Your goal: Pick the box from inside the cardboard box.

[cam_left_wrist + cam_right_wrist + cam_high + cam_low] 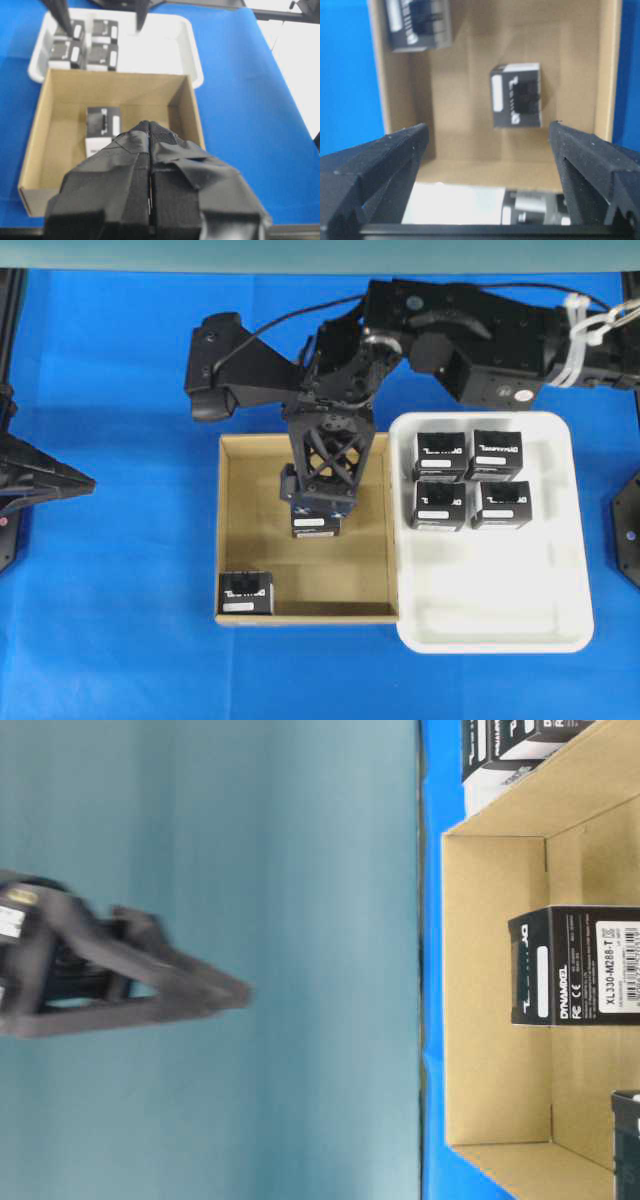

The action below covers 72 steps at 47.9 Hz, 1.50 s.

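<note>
Presently catalogued, one counter [120, 540] under a blue covering, carrying the following items.

Item: the cardboard box [240, 530], brown, shallow, low-walled, open-topped, set at the middle of the overhead view. It held two small black boxes with white lettering and white label strips. The box [315, 524] lay near the middle of the cardboard floor, partly hidden under the right arm in the overhead view; the right wrist view showed it whole [516, 95], apart from the walls. A second black box [246, 593] sat in the near-left corner of the cardboard box as seen from overhead.

Item: one white tray [500, 590] with rounded corners, just beside the cardboard box on its right. Four black boxes [470, 478] stood in its far half, two by two, close together.

Item: right pincer [485, 145], pointed down above the cardboard box, jaws spread wide, the box between and below them, nothing gripped.

Item: left pincer [150, 165], at the left of the counter, its taped fingers pressed together, nothing between them, well apart from the boxes.
</note>
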Each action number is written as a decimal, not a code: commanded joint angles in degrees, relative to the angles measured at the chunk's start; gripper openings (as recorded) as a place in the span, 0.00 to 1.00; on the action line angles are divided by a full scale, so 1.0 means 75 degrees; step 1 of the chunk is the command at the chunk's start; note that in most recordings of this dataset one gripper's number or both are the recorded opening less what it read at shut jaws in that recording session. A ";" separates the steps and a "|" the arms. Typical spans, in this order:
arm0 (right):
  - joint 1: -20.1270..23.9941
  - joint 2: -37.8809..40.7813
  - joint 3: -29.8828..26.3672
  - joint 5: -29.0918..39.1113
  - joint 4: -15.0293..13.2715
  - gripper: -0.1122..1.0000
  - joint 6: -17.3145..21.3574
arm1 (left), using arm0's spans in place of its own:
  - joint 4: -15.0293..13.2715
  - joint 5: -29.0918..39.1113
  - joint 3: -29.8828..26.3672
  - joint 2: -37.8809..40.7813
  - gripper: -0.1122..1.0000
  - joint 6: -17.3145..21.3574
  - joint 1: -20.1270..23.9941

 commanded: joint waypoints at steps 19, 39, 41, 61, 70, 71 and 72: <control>0.0117 0.0094 -0.1031 0.1066 -0.0059 1.00 -0.0082 | 0.0012 -0.0047 -0.0223 0.0035 0.04 -0.0012 -0.0012; 0.0164 0.0141 0.0633 -0.0668 -0.1066 1.00 -0.0715 | 0.0012 -0.0035 -0.0211 0.0047 0.04 -0.0012 0.0000; 0.0176 0.0141 0.0855 -0.0891 -0.1066 1.00 -0.0715 | 0.0012 -0.0035 -0.0211 0.0035 0.04 -0.0012 -0.0012; 0.0316 0.0281 0.2250 -0.2438 -0.1066 1.00 -0.0727 | 0.0012 -0.0035 -0.0164 0.0164 0.04 -0.0012 -0.0023; 0.0316 0.0410 0.2637 -0.2859 -0.1055 1.00 -0.0703 | 0.0012 -0.0035 -0.0164 0.0164 0.04 0.0000 -0.0023; 0.0328 0.0422 0.2672 -0.2895 -0.1055 1.00 -0.0703 | 0.0012 -0.0035 -0.0164 0.0164 0.04 -0.0012 -0.0023; 0.0328 0.0434 0.2695 -0.2930 -0.1055 1.00 -0.0703 | 0.0012 -0.0035 -0.0164 0.0164 0.04 -0.0012 -0.0023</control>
